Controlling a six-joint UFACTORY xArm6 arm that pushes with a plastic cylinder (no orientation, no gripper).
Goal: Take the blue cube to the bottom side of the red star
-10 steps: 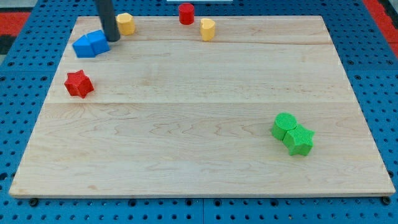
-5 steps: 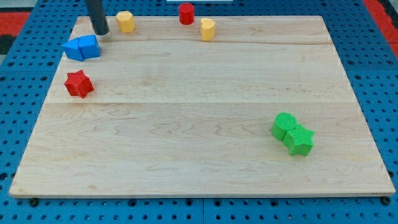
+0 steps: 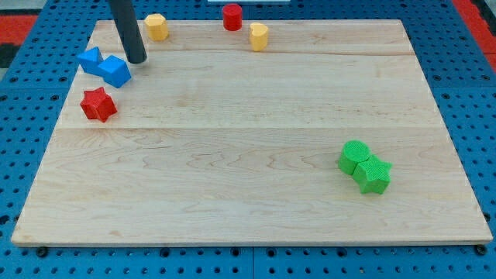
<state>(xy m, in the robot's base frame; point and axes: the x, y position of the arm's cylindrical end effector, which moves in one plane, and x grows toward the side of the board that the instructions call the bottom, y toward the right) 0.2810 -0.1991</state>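
**Blue cube waits above the red star, rod at its upper right**

The blue cube [image 3: 115,70] is seen near the upper left corner of the wooden counter [image 3: 248,194], touching a second blue block [image 3: 91,60] of unclear shape on its left. The red star [image 3: 98,104] lies just below and slightly left of the cube, apart from it. The cube is therefore on the star's top side, while the task calls for its bottom side.

The end effector is a plain dark rod with nothing to open or close, so nothing is grasped; blocks can only be pushed. My tip [image 3: 137,60] is planted just beside the cube, at its upper right, and contact cannot be confirmed. The rod rises from there to the view's top, leaning slightly left.

The cube thus lies down and to the left of the tip. A push along that line would, it is judged, drive the cube toward the star itself, so a path around the star's right flank appears to be needed.

Two yellow blocks [image 3: 156,27] [image 3: 258,36] and a red cylinder [image 3: 232,16] are ranged along the top edge. A green cylinder [image 3: 354,156] and green star [image 3: 373,174] sit touching at lower right, well apart from the action.
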